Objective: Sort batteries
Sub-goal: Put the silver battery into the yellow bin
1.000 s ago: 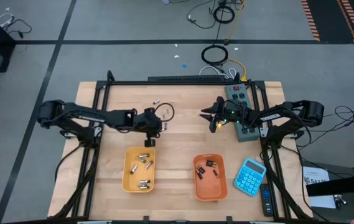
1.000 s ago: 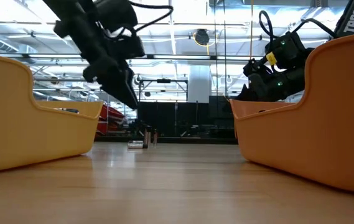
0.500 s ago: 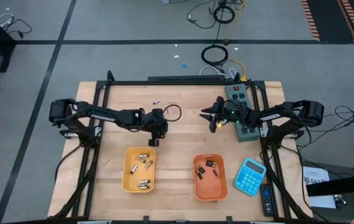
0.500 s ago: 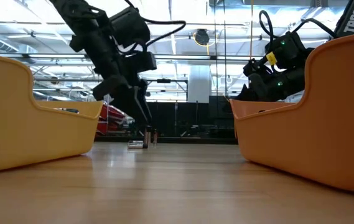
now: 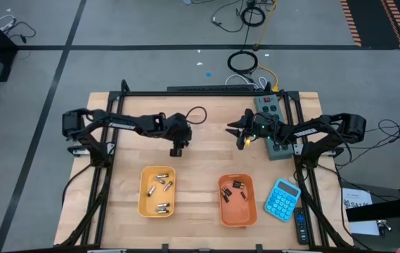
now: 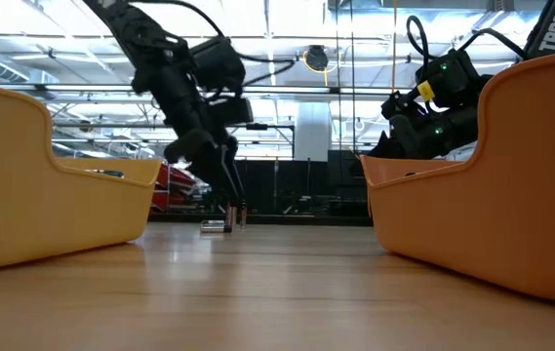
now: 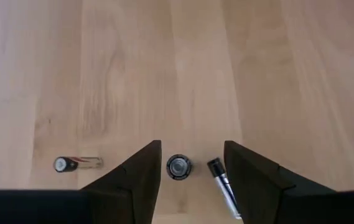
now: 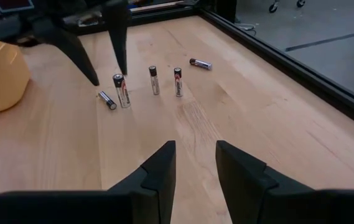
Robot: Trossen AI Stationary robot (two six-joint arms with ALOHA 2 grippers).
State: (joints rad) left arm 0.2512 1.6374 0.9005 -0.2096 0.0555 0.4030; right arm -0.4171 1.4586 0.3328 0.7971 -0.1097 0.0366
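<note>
Hovering above the loose batteries near the bench's far edge, the left gripper (image 7: pixel 189 180) points down at a slant with its two dark fingers spread wide and nothing between them but an upright battery (image 7: pixel 179 167), seen end-on, standing on the wood in the gap. A second battery (image 7: pixel 223 182) lies flat just beside one finger, and a third battery (image 7: pixel 76 163) lies well apart on the other side. A second ago this gripper hung in nearly the same spot, a little higher, with its fingers closer together; it has since come down slightly and opened further, which I read as the next pick being lined up. The yellow tray holds several batteries, and the orange tray (image 5: pixel 237 201) beside it holds a few dark ones. The right gripper (image 8: pixel 195 165) waits near the far right of the bench, its fingers partly apart and empty, unmoved over the last second; from its wrist view the remaining pieces show as a short row: three upright ones (image 8: pixel 177 81), one lying beside them and another lying farther off (image 8: pixel 200 63). The sort looks well advanced, with only this small cluster left.
</note>
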